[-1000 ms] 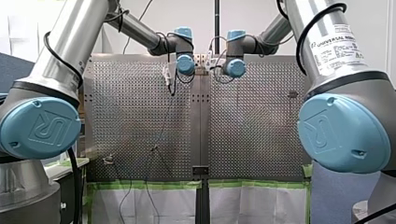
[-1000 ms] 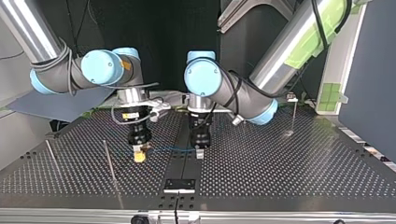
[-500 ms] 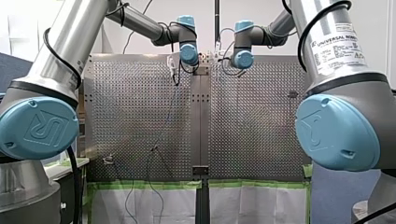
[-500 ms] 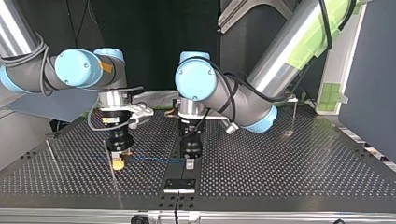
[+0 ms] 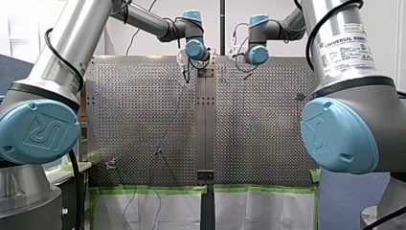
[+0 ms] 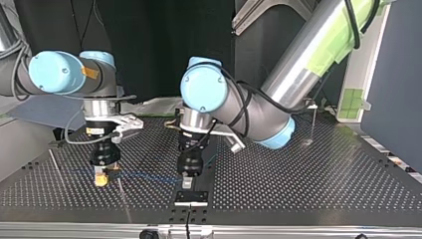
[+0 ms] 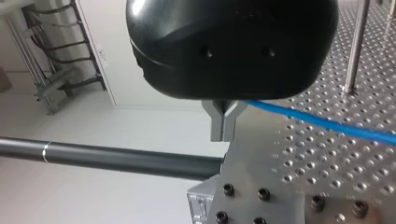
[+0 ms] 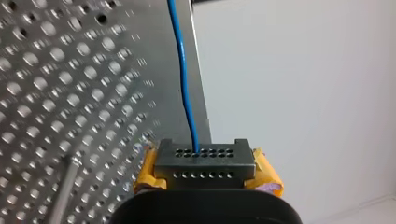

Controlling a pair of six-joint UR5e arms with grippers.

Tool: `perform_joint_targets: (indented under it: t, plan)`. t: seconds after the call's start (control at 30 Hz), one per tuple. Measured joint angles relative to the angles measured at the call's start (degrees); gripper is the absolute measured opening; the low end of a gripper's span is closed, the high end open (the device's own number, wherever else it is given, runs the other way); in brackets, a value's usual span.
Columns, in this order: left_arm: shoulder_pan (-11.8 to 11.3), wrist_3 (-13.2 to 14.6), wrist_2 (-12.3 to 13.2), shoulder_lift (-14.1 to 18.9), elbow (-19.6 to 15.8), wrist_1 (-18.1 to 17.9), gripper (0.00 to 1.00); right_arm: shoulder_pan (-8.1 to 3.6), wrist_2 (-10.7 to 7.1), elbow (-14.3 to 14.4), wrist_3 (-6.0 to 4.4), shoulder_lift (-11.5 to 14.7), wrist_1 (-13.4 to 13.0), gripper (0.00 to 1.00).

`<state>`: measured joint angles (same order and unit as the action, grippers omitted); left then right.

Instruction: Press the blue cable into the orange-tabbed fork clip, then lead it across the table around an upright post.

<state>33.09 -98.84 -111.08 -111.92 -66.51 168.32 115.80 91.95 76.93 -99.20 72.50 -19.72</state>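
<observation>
Perforated metal table (image 5: 143, 120) fills the front view. The left arm (image 5: 72, 57) and right arm (image 5: 344, 52), two in all, reach to its far edge. Their fingers are hidden in that view, and I cannot make out an orange-tabbed clip.

From the top view, the right gripper (image 6: 101, 177), yellow-padded, hangs low at the view's left and the left gripper (image 6: 187, 181) hangs near the middle. One blue cable (image 6: 144, 175) is stretched between them, just above the table. Three posts stand upright: a thin post (image 6: 54, 162) at the far left, a near post (image 6: 124, 199) just beside the right gripper, and a far post (image 6: 314, 122) well apart at the right.

Along the left wrist, the metal fingers (image 7: 217, 126) are pinched to a narrow V on the cable, which runs off over the holes.

Along the right wrist, the yellow pads (image 8: 149, 170) are closed on the same cable, which leaves straight ahead from between them.

The step in hand looks like the lead around the near post. To do it well:
- Grip firmly at both ends.
- Hold the stretch taut but not strained.
- Carry the cable low, so that it meets the shaft and does not slip over the top.
- Take the right gripper past the post's outer side before turning.
- Let the left gripper follow at an equal pace.
</observation>
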Motion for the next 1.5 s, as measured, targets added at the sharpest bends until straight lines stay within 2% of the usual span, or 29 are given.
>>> perform_joint_targets:
  t: [0.17, 0.5, 0.87, 1.07, 1.3, 1.5]
  plan:
    - [1.1, 0.1, 0.5, -1.9, 2.0, 1.8, 0.00, -1.26, -0.06, 0.0, -0.35, 0.2, 0.6, 0.00]
    - [2.9, -1.1, 0.8, -7.0, 7.4, 6.4, 0.00, -4.09, -0.52, 0.0, -0.40, 0.6, 2.3, 0.00]
    - [3.1, -2.2, 2.2, -7.8, 12.3, 6.8, 0.00, -7.30, -2.28, -0.5, -0.72, 1.0, 3.7, 0.00]
    - [2.9, -2.3, 3.1, -8.3, 15.2, 7.1, 0.00, -9.01, -3.43, -0.6, -1.39, 1.2, 3.8, 0.00]
    - [3.8, -1.7, 3.6, -11.5, 18.9, 9.9, 0.00, -10.93, -4.40, -0.6, -1.99, 1.1, 3.9, 0.00]
    - [4.6, -1.6, 3.8, -13.8, 20.3, 10.3, 0.00, -12.55, -5.16, -0.6, -2.08, 1.1, 3.9, 0.00]
